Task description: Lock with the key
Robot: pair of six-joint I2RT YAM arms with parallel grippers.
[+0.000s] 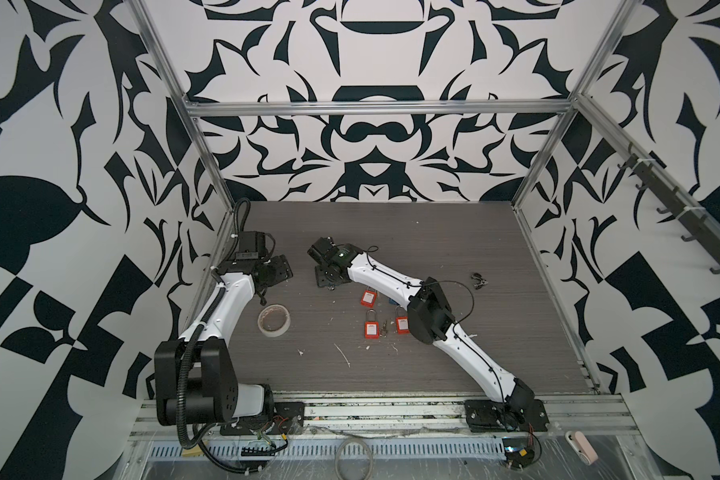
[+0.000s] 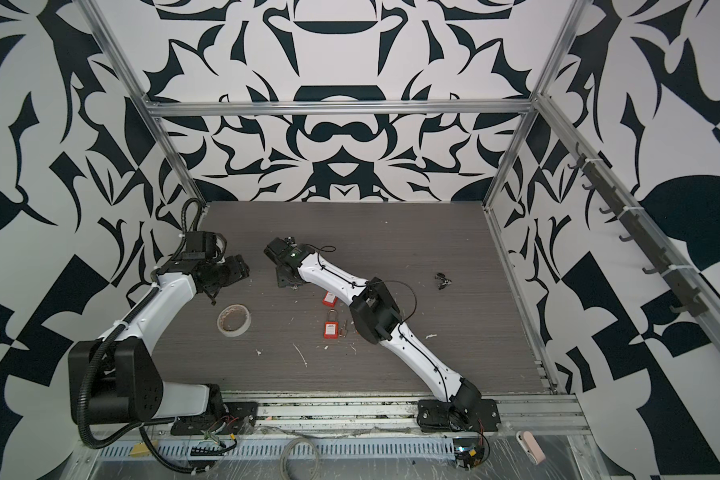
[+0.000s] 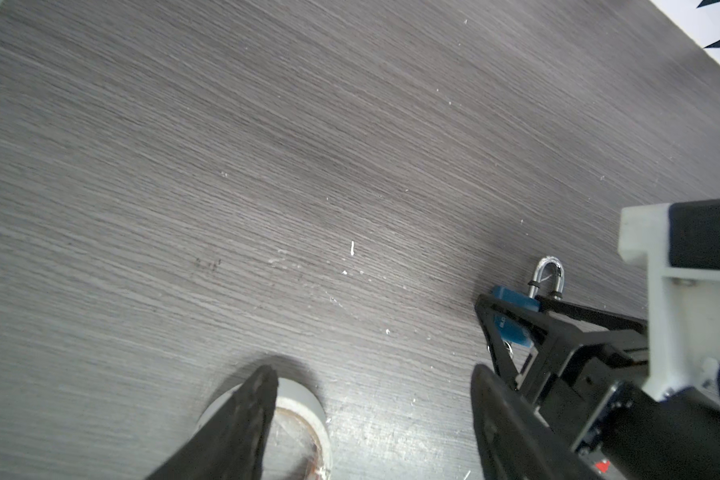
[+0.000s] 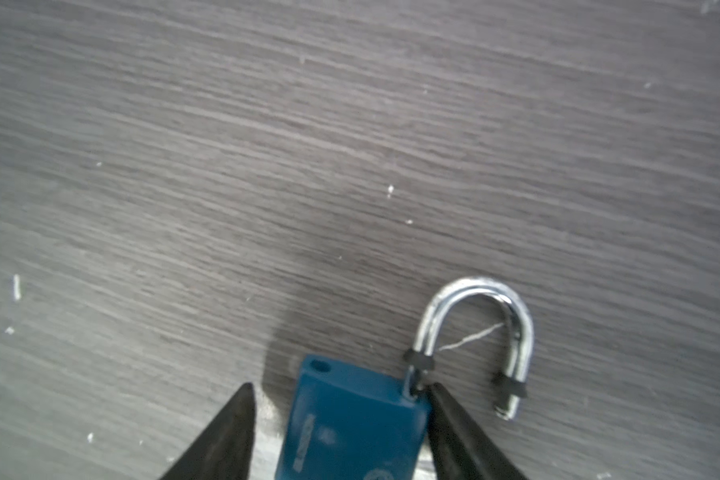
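The grey tabletop fills the lower middle of both top views. From the lower right of the frame the right arm stretches diagonally up to a spot just left of centre, where the right end effector sits low at the surface. The left end effector hangs near the tabletop's left edge, its fingers spread wide with nothing between them, above a roll of tape. Below centre lie three red padlocks, with a small key between the lower two. A dark bunch of keys lies well apart to the right.

The lock in hand, I judge, is the blue padlock, lying flat under the right end effector and hidden by it in the top views. The right wrist view shows the fingers spread to either side of its body: one touches the edge by the shackle's foot and the other stands just clear, so the lock is straddled, not pinched.

The task looks early. The shackle is swung out beside the body and its hole is empty, so the lock is open. Gripping, seating the shackle and turning a key all seem left to do. Whether a key sits in the keyway cannot be told.

The body is deep blue with pale lettering, and the bright steel shackle carries two dark rings
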